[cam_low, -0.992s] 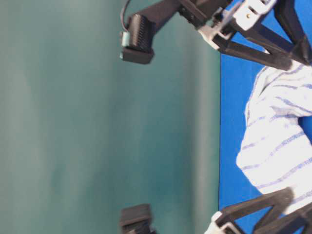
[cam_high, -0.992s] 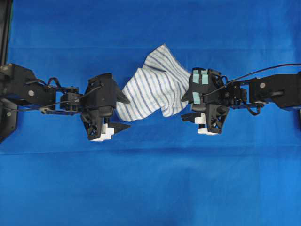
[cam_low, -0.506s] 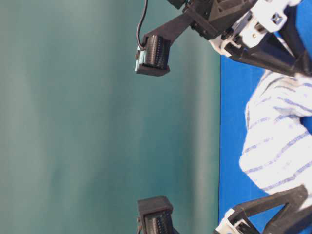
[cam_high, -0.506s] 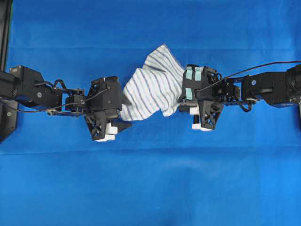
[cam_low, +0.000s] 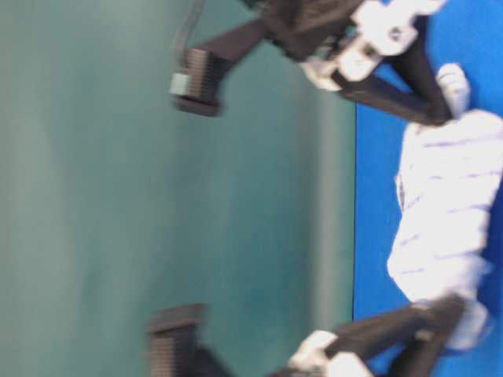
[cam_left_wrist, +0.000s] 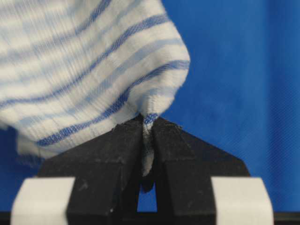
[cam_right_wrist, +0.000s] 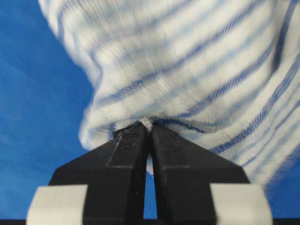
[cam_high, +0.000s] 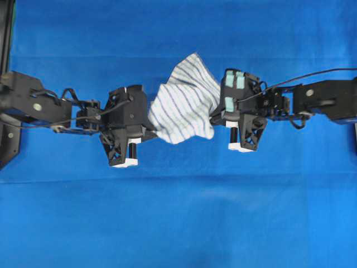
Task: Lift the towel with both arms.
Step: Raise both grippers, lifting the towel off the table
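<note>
The towel (cam_high: 184,100), white with thin blue stripes, sits bunched between both arms at the middle of the blue tablecloth. My left gripper (cam_high: 149,129) is shut on the towel's left edge; in the left wrist view a fold of the towel (cam_left_wrist: 93,70) is pinched between the black fingertips (cam_left_wrist: 126,136) of that gripper (cam_left_wrist: 147,123). My right gripper (cam_high: 215,118), with teal patches on its body, is shut on the right edge; the right wrist view shows a pinch of the towel (cam_right_wrist: 187,61) caught at that gripper's (cam_right_wrist: 149,124) tips. The table-level view is blurred and shows the towel (cam_low: 444,204) between both grippers.
The blue tablecloth (cam_high: 178,212) covers the whole table. A black frame (cam_high: 5,39) runs along the left edge of the overhead view. Cables trail from both wrists. A plain teal wall (cam_low: 118,196) fills the left of the table-level view.
Both grippers went from open to shut on the towel's opposite edges. The towel has bunched narrower between them, and the table-level view is now motion-blurred.
</note>
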`<control>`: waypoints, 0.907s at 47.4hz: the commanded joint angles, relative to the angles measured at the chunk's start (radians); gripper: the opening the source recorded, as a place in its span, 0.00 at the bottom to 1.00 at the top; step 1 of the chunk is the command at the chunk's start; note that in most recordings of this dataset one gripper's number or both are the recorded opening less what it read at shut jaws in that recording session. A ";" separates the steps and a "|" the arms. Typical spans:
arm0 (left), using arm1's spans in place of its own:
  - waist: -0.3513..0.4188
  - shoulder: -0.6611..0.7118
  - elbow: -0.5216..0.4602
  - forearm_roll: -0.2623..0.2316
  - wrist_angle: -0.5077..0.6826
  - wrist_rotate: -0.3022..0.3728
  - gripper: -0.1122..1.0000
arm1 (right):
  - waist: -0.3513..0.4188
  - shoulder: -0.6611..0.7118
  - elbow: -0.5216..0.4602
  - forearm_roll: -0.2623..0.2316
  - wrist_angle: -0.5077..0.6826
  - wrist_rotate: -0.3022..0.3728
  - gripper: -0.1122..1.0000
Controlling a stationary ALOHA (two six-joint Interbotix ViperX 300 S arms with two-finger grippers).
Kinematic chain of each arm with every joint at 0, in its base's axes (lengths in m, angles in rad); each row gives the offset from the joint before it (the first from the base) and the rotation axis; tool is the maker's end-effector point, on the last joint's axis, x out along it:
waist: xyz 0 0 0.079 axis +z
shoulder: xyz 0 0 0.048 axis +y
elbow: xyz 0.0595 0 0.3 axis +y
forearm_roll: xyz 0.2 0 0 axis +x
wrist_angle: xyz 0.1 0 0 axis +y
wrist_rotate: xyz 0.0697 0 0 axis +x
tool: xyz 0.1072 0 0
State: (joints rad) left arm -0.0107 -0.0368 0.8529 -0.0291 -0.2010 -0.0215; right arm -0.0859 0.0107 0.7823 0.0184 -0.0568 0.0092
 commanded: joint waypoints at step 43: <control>0.000 -0.543 -0.308 0.006 0.419 0.023 0.12 | 0.008 -0.509 -0.336 -0.012 0.385 -0.005 0.12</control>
State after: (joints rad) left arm -0.0169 -0.5568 0.5752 -0.0276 0.2178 0.0000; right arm -0.0798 -0.4817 0.4955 0.0092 0.3160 0.0046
